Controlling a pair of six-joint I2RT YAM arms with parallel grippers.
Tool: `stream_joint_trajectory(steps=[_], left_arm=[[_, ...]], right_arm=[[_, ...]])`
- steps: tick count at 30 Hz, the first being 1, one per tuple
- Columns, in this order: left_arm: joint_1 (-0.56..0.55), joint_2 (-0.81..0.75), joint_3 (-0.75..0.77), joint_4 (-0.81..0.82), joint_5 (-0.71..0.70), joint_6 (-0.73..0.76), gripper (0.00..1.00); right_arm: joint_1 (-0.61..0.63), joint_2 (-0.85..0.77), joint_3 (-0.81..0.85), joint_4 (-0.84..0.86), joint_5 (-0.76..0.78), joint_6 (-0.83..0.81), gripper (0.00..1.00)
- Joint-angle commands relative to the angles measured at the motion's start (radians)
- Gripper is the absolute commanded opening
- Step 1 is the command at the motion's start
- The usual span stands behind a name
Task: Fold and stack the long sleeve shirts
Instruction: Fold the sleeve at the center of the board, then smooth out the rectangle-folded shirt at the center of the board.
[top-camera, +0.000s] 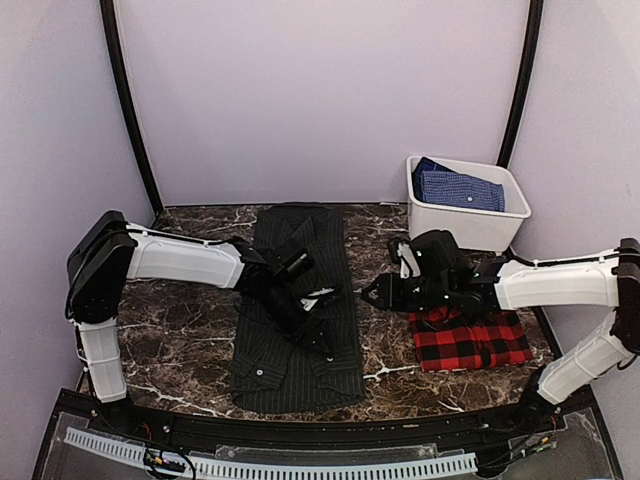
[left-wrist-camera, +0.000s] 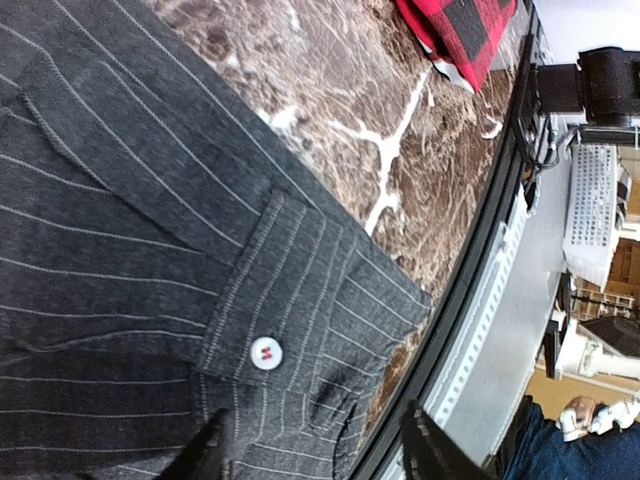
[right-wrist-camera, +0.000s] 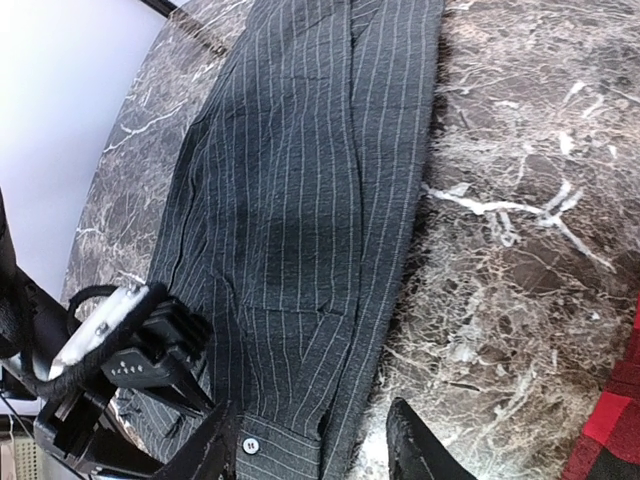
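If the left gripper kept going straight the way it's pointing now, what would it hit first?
Most likely the pinstriped shirt. The left gripper points its open jaws down at the buttoned cuff, near the front edge of the table. How far above the cloth it hangs is hard to judge.

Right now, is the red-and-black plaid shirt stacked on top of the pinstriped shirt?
No, the folded plaid shirt lies on the marble table right of the pinstriped shirt, bare tabletop between them.
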Motion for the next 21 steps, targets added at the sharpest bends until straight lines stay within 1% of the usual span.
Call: stream_joint_trajectory(steps=[1,2,3,6,7,10,15,21], left_arm=[[0.037,-0.092,0.013,0.043,-0.083,-0.078,0.50],[0.051,-0.097,0.014,0.061,-0.113,-0.091,0.47],[0.083,-0.108,0.019,0.072,-0.134,-0.121,0.46],[0.163,-0.115,0.035,0.156,-0.209,-0.178,0.44],[0.208,-0.112,0.043,0.182,-0.219,-0.209,0.44],[0.296,-0.075,0.090,0.269,-0.256,-0.249,0.41],[0.364,0.046,0.205,0.320,-0.272,-0.251,0.37],[0.430,0.144,0.259,0.373,-0.247,-0.270,0.36]], right_arm=[[0.015,0.043,0.001,0.058,-0.053,-0.005,0.46],[0.026,0.056,0.008,0.058,-0.057,-0.008,0.45],[0.036,0.071,0.017,0.059,-0.059,-0.011,0.44],[0.066,0.134,0.059,0.074,-0.088,-0.025,0.41],[0.074,0.160,0.077,0.075,-0.096,-0.031,0.39],[0.089,0.241,0.132,0.078,-0.121,-0.043,0.34],[0.089,0.319,0.207,0.079,-0.138,-0.060,0.31],[0.068,0.380,0.262,0.092,-0.155,-0.064,0.31]])
